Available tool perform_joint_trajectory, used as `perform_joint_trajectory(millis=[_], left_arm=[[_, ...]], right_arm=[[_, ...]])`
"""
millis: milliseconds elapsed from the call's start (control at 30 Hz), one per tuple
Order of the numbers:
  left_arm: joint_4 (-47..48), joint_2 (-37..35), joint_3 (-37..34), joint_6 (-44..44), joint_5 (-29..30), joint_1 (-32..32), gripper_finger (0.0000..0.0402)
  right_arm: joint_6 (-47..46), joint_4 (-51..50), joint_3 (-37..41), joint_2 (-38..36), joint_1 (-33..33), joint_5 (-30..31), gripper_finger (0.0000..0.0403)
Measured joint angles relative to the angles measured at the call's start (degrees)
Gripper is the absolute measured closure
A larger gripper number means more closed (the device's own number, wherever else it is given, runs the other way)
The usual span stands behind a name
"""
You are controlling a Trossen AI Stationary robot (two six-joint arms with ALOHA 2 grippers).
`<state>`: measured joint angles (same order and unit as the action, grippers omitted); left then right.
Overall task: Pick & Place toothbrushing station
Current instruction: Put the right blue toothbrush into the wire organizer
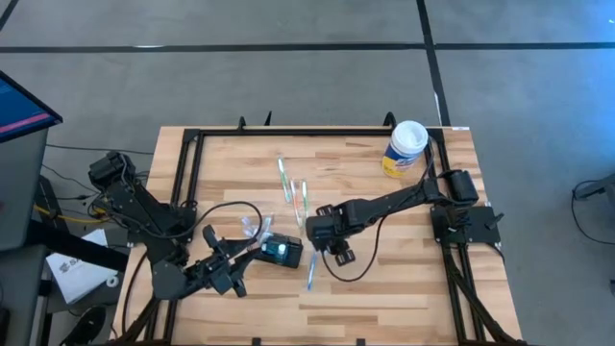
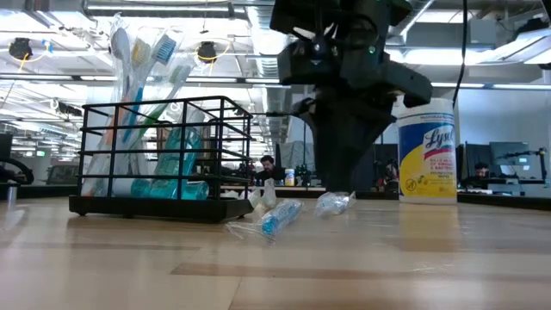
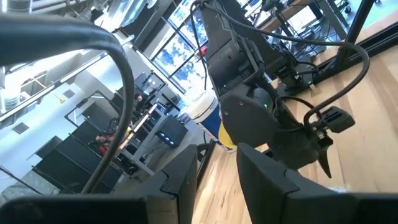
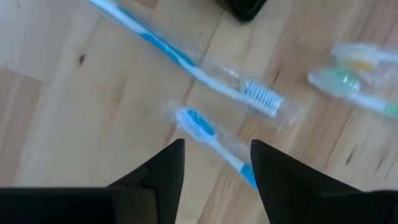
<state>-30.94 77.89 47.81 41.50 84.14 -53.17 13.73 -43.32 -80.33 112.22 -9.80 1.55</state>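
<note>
Near bench (image 1: 384,279) centre, right hand (image 4: 214,163) open, holding nothing, hovers over wrapped toothbrush (image 4: 211,138), prob. lined up for pickup. Left hand (image 1: 229,271) by holder (image 1: 281,251), part open, contents unclear.

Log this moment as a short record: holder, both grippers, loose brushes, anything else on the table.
holder: black wire toothbrushing station, upright, toothbrushes and a teal item inside
left gripper: at the holder's side, near the table's front left
right gripper: open, empty, above a wrapped blue toothbrush lying on the wood
loose brushes: another blue one beside it; green and yellow ones farther off
other: wipes canister, back right corner
</note>
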Motion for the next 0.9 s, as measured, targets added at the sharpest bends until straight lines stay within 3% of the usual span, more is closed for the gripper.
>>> perform_joint_trajectory(millis=[267, 900], left_arm=[[0.02, 0.00, 0.00, 0.00, 0.00, 0.00, 0.0296], [0.00, 0.02, 0.00, 0.00, 0.00, 0.00, 0.0296]], right_arm=[[10.30, 0.36, 0.06, 0.60, 0.00, 0.02, 0.0242], [19.77, 1.17, 0.04, 0.55, 0.07, -0.01, 0.0264]])
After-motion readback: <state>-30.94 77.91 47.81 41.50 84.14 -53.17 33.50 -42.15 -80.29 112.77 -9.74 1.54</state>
